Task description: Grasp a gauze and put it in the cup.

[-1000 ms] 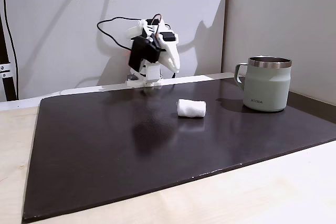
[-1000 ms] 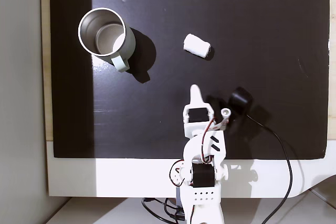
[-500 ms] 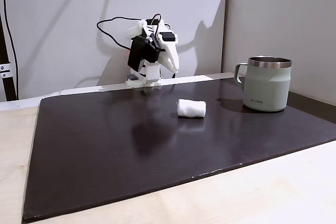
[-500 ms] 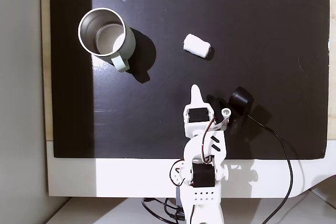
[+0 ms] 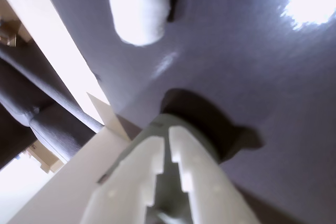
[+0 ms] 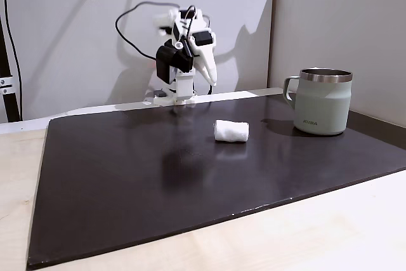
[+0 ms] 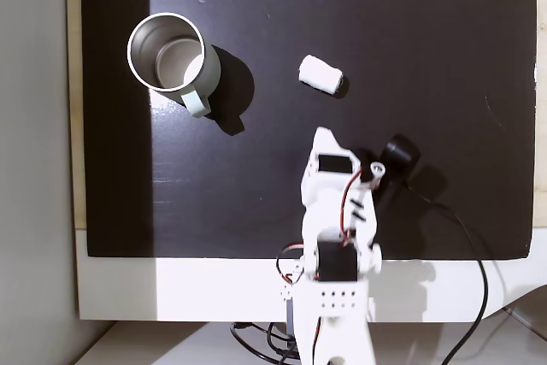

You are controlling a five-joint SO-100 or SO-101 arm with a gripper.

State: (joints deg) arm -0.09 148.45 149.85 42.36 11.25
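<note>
Progress: nothing of the task is done yet; the gauze (image 6: 231,131) lies untouched on the dark mat (image 6: 127,176) and the cup (image 6: 321,101) looks empty from above.
Left to do: by my reading, the whole job: reach out, take hold of the gauze, carry it over, drop it in the cup.
Hand: the hand (image 5: 169,136) has its two white fingers (image 5: 137,167) pressed together with only a thin seam between them, and it has hold of nothing.
Hand's place: raised over the mat, well in from its near edge, short of the gauze and well apart from the cup.
Gauze: on its side near the middle of the mat, between the arm and the far edge in a fixed view (image 7: 320,74); in that view the cup (image 7: 171,57) stands well to its left.
Wrist view gives: the shut fingertips seen close, the gauze (image 5: 139,6) ahead of them at the top of the frame, and the cup's shadow on the mat; the cup shows at the bottom, behind the fingertips.
Side fixed view gives: the hand's height above the bench (image 6: 317,233) and the cup's handle and small lettering.
Top fixed view gives: the cup's steel inside, bare, and the straight line from hand (image 7: 323,134) to gauze.
</note>
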